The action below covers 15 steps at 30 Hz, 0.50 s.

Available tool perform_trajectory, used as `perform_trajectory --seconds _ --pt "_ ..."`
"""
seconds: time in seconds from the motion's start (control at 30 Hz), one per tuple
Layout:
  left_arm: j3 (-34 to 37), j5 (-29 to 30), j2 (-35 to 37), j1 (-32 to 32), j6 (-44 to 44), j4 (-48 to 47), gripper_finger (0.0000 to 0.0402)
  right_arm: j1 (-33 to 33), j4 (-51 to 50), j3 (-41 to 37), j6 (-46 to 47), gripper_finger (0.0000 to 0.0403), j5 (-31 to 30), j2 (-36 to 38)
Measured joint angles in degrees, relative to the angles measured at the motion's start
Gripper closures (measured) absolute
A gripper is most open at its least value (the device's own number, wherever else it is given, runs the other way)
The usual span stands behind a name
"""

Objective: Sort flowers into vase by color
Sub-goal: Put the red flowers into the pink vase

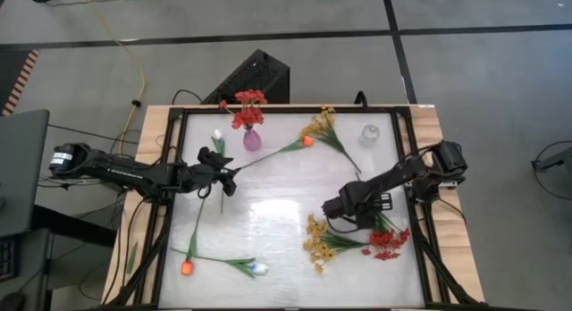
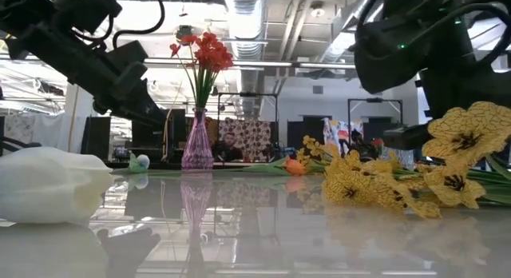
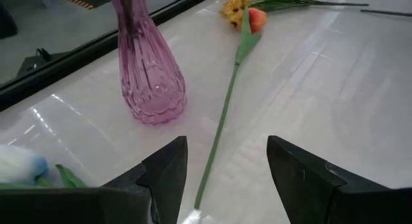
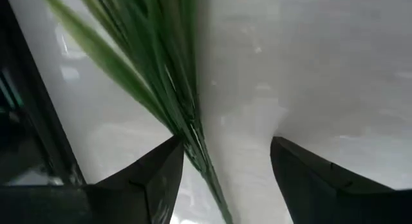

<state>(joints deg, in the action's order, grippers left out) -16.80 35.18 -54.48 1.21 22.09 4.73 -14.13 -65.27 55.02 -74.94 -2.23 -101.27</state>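
**Two open grippers over scattered flowers, one vase filled with red**

The white table point(image 1: 286, 190) carries two vases. The purple vase point(image 1: 252, 139) stands near the far edge and holds one red blossom spray point(image 1: 248, 107). The clear vase point(image 1: 369, 133) stands further to the right with nothing in it that I can see.

I count two yellow sprays: one point(image 1: 322, 126) lies between the two vases, the other point(image 1: 320, 242) near the front. One more red spray point(image 1: 387, 242) lies just beside it, on the right.

There are two orange tulips, one point(image 1: 307, 141) beside the purple vase and one point(image 1: 188, 267) at the front left. There are also two white tulips, one point(image 1: 217, 135) left of the purple vase and one point(image 1: 259, 269) at the front.

The left gripper point(image 1: 229, 179) hangs open at the stem end of the far orange tulip. The right gripper point(image 1: 332, 205) is open too, with green stems point(image 4: 174, 89) passing between its fingers; contact I cannot tell.
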Motion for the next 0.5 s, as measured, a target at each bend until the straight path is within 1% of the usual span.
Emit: perform_trajectory --seconds 0.13,0.37,0.43,0.5 --pt "0.00 -0.02 0.00 -0.41 -0.02 0.02 0.0198 -0.58 0.86 -1.46 1.45 0.0143 -2.57 0.03" --pt "0.00 -0.26 0.00 -1.48 -0.02 1.65 0.0198 -2.07 3.55 -1.62 1.40 0.0143 -3.05 -0.10" --pt "0.00 -0.26 0.00 -1.48 -0.07 2.24 0.0198 -1.15 3.53 -1.69 2.94 0.0143 -2.72 -0.09" --pt "-0.02 -0.31 0.02 -1.48 -0.42 2.90 0.0198 0.03 4.12 -2.19 6.77 0.0143 -1.53 0.10"
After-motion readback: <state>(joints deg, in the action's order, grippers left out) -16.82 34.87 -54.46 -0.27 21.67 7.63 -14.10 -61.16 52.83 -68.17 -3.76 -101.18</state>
